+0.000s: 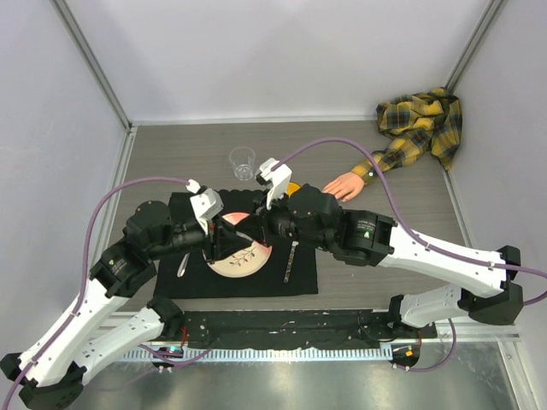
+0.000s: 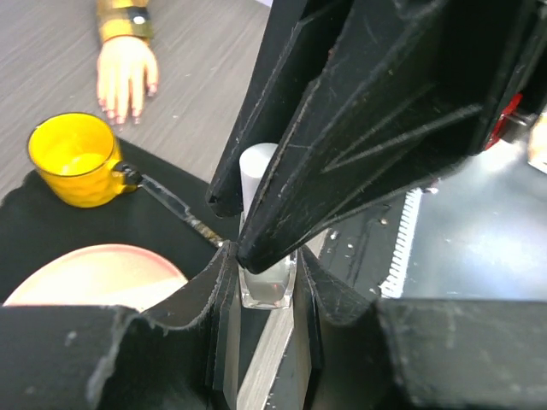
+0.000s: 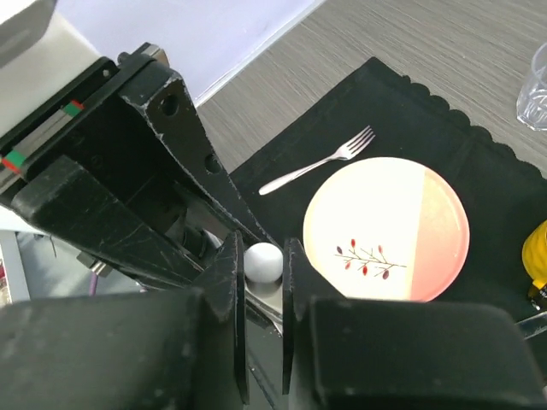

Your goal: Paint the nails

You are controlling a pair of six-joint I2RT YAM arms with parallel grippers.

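The pale mannequin hand (image 1: 346, 185) lies palm down at the back right, with its plaid sleeve (image 1: 423, 124) bunched in the corner. In the left wrist view the hand (image 2: 126, 73) shows darkish nails (image 2: 120, 109) at the fingertips. My left gripper (image 2: 265, 260) is shut on the clear body of a small bottle (image 2: 267, 284). My right gripper (image 3: 263, 254) is shut on that bottle's white cap (image 3: 263, 262). Both grippers meet above the plate (image 1: 248, 263), well to the left of the hand.
A black placemat (image 1: 301, 278) holds the pink-and-cream plate, a fork (image 3: 320, 161) on its left and a knife (image 1: 289, 260) on its right. A yellow cup (image 2: 75, 158) stands on the back edge of the mat, and a clear glass (image 1: 243, 162) stands behind the mat.
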